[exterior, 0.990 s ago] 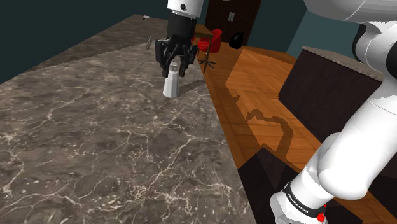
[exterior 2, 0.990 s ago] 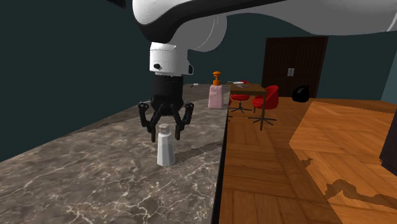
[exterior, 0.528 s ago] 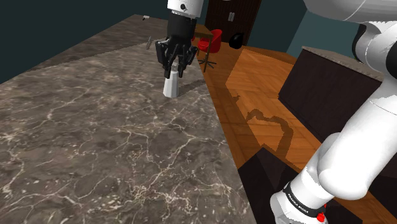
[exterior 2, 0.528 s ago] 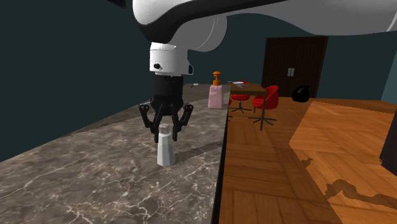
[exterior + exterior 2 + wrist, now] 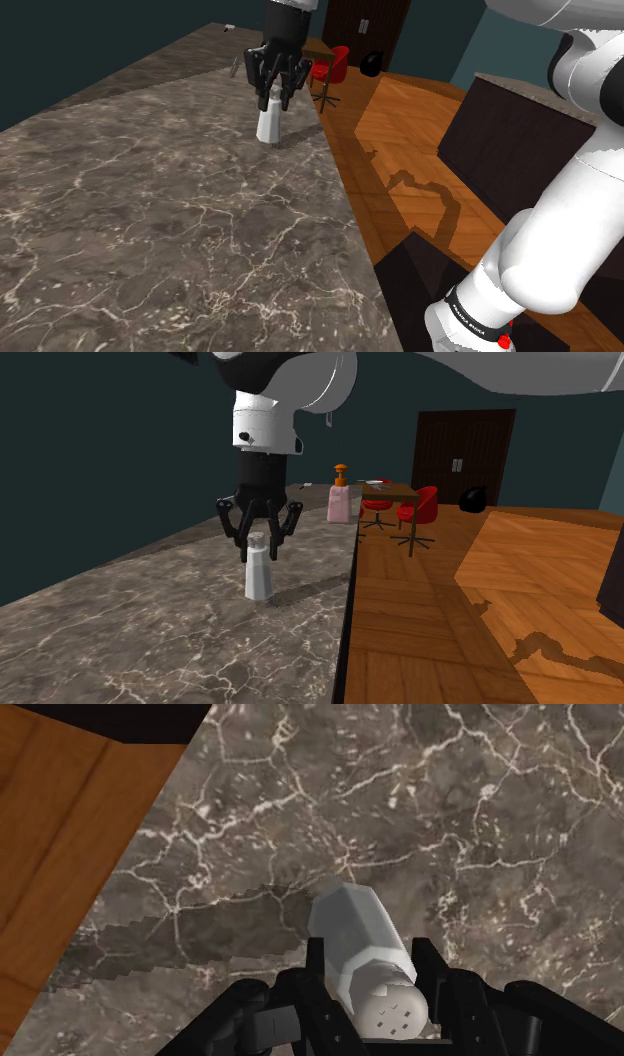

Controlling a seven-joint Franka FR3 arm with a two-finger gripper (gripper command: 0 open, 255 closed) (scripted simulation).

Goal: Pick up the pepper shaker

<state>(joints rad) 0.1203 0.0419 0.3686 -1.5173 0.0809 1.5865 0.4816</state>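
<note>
Reaches far out, wrist turned straight down; clasps the pepper shaker (image 5: 258, 578) by its cap between both fingers (image 5: 428, 966) of the gripper (image 5: 258, 548).

The pepper shaker (image 5: 258, 574) is pale grey, the end effector (image 5: 259, 552) black, the counter (image 5: 150, 200) dark brown veined white.

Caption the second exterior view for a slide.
Black gripper clasps the white shaker by its top over the marble counter.

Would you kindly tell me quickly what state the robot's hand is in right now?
The black two-finger hand is closed on the cap of the pale grey tapered shaker, holding it.
</note>
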